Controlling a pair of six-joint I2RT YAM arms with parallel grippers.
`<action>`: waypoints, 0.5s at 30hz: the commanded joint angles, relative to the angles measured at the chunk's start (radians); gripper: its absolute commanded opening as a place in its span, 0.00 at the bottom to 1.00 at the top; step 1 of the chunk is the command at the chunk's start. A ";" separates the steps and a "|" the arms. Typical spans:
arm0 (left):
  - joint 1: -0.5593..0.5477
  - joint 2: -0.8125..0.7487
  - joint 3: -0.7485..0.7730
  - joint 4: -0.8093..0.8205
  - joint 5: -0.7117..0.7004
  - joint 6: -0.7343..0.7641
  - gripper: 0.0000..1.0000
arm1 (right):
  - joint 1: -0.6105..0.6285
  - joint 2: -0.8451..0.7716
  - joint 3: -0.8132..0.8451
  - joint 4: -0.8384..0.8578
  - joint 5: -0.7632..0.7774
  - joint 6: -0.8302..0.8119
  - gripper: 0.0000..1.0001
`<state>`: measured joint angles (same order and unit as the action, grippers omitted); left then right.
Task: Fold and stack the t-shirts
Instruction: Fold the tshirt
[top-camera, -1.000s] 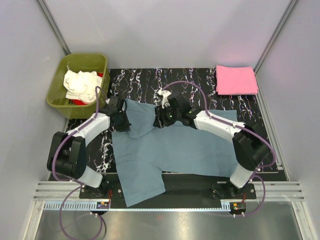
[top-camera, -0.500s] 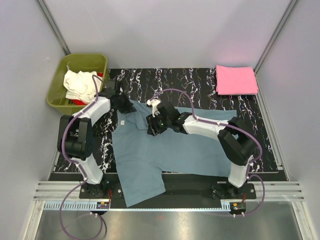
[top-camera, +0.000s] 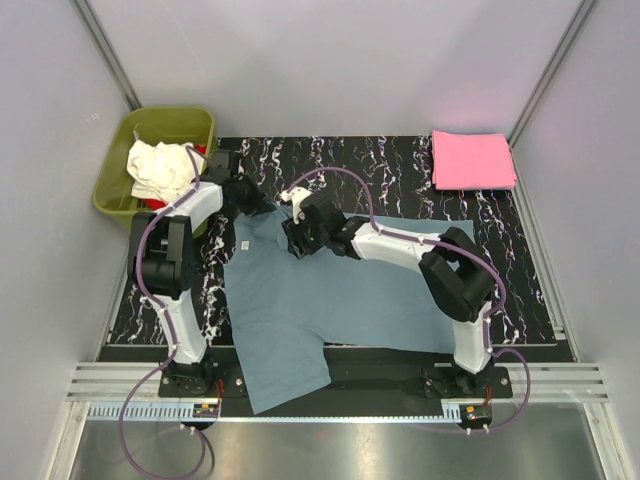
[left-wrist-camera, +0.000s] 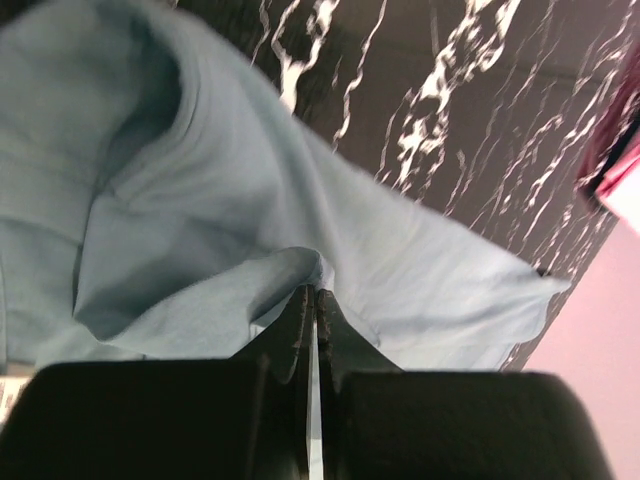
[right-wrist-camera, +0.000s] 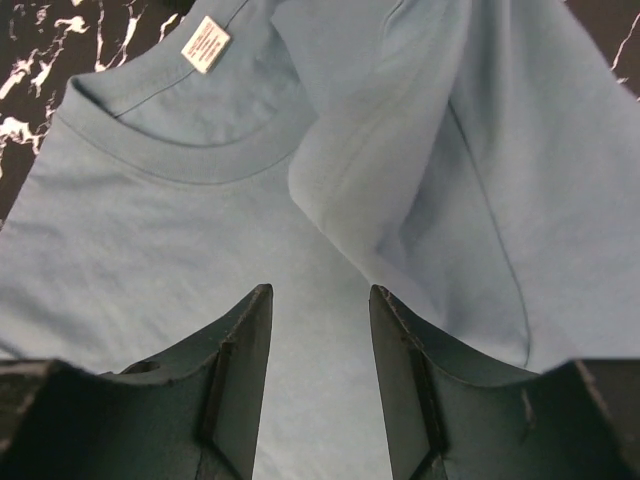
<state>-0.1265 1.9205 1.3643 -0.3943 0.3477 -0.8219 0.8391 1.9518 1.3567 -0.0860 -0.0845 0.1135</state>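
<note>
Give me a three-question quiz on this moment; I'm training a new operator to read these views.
1. True or false: the fingers of the right gripper are shut on the blue-grey t-shirt.
2. Where is the pink t-shirt? A) in the tub B) folded at the far right corner of the table C) under the blue-grey t-shirt
3. Fill in: the fingers of the left gripper are shut on ___.
Key: 1 false, they stand open over its collar; 2 B; 3 the blue-grey t-shirt.

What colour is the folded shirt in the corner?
The folded shirt is bright pink; the top view shows it best.
</note>
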 joint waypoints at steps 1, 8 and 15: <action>0.016 0.029 0.088 0.044 0.037 -0.019 0.00 | 0.014 0.022 0.058 -0.005 0.038 -0.049 0.51; 0.019 0.095 0.179 0.034 0.030 -0.008 0.00 | 0.017 0.071 0.094 -0.014 0.051 -0.066 0.50; 0.019 0.117 0.191 0.037 0.013 0.007 0.00 | 0.015 0.145 0.188 -0.053 0.109 -0.081 0.50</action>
<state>-0.1116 2.0293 1.5097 -0.3840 0.3481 -0.8291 0.8444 2.0647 1.4635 -0.1246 -0.0368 0.0521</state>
